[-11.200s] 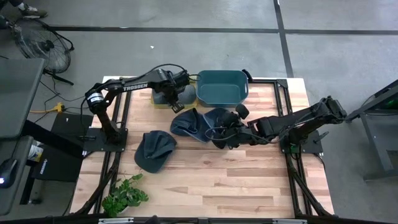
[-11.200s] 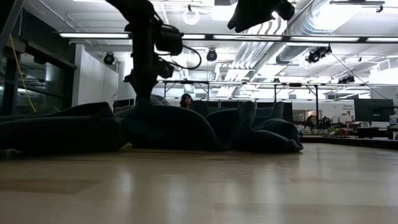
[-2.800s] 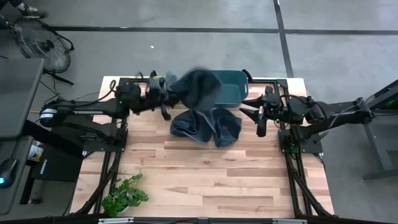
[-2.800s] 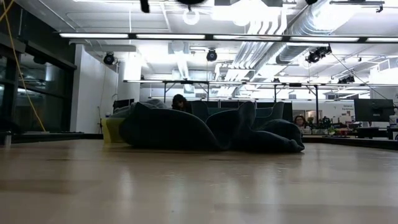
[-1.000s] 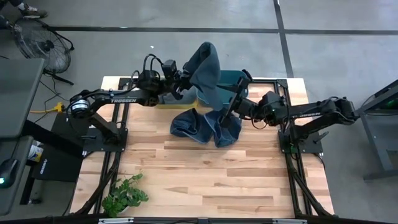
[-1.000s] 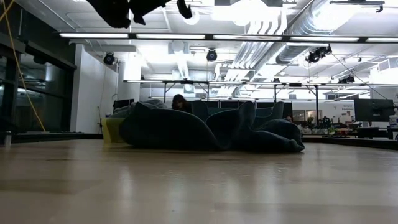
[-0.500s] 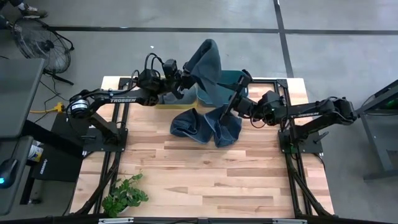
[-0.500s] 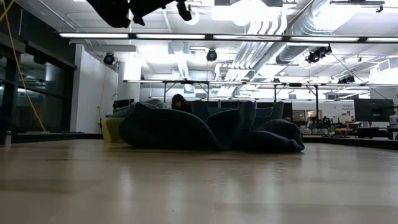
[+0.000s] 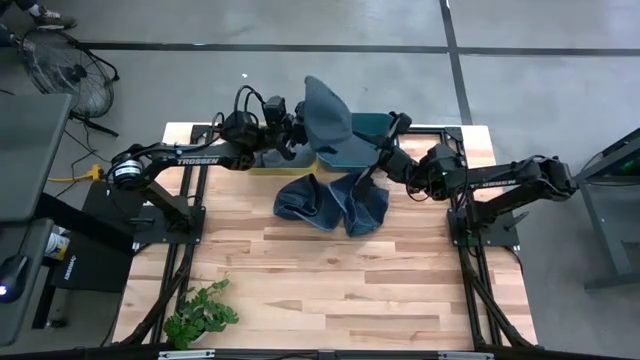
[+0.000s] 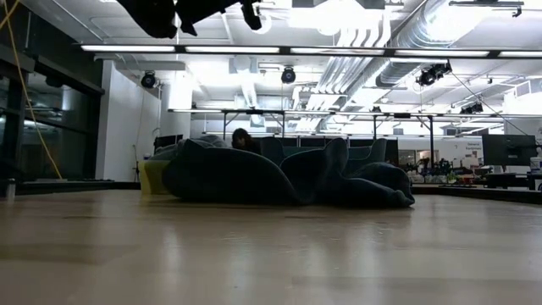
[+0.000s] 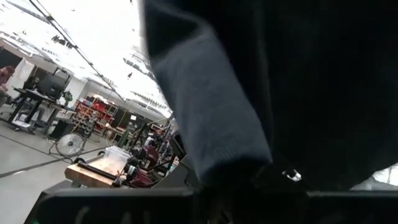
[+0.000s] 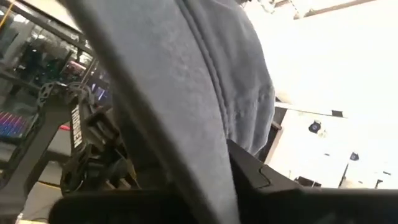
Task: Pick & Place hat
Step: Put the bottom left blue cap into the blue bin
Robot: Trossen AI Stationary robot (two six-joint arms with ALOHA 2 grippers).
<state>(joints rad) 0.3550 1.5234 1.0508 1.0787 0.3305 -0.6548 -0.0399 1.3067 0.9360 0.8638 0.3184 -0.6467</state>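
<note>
A dark blue hat (image 9: 328, 125) hangs in the air over the teal bin (image 9: 378, 122) at the table's far edge. My left gripper (image 9: 292, 128) comes from the left and is shut on it; the cloth (image 11: 261, 93) fills the left wrist view and hides the fingers. My right gripper (image 9: 383, 148) is almost shut at the hat's right edge, one finger (image 9: 398, 122) far and one near. The hat cloth (image 12: 205, 81) is close in front of the right wrist camera. Two more dark blue hats (image 9: 332, 205) lie piled on the table, and they show in the low view as a hat pile (image 10: 279, 174). My left gripper holds the hat by its left edge (image 9: 304, 122), coming level from the table's left. The cloth hides the fingers, so the kind of hold does not show. The hat is lifted clear and spreads rightward above the bin. My right gripper: I cannot tell whether its fingers touch the hat's right edge (image 9: 372, 150).
A yellow bin (image 9: 252, 160) sits under the left arm near the far left of the table. A small green plant (image 9: 200, 315) stands at the near left corner. Bare wood (image 9: 350, 290) covers the near half of the table.
The held hat is still upright. One second ago it stood tall with its peak high above the bin; now it stands only slightly lower, spread toward the right gripper. The right gripper has shifted slightly toward the far edge.
</note>
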